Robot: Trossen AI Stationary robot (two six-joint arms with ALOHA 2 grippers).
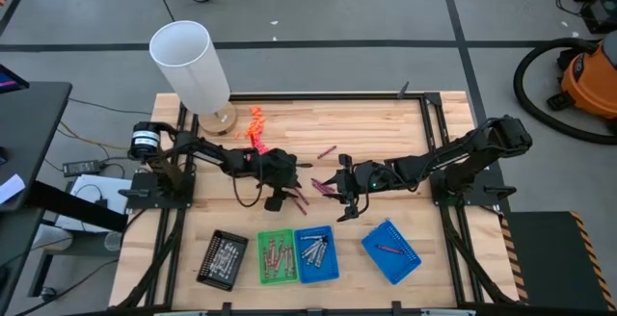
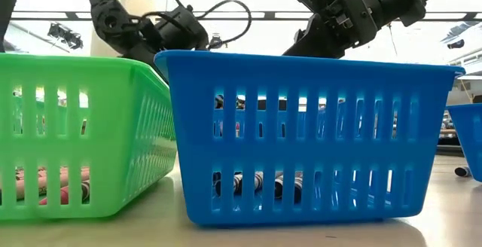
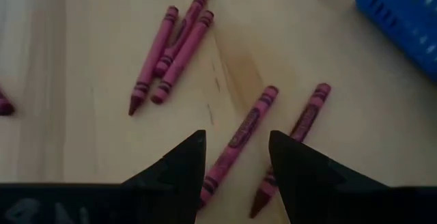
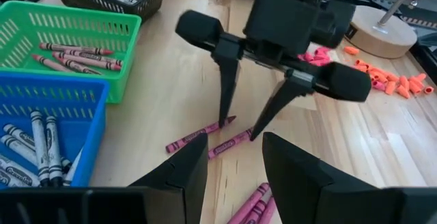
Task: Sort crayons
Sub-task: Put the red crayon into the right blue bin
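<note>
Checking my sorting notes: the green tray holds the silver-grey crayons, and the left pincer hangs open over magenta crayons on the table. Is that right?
Not quite. The green tray holds dark red-brown crayons, as the right wrist view shows; the silver-grey crayons lie in the blue tray beside it. The rest stands: the left pincer hangs open over magenta crayons on the table.

Wood table (image 1: 386, 123): four trays (image 1: 290, 256), loose crayons (image 1: 328, 150), lamp (image 1: 193, 65)
</note>
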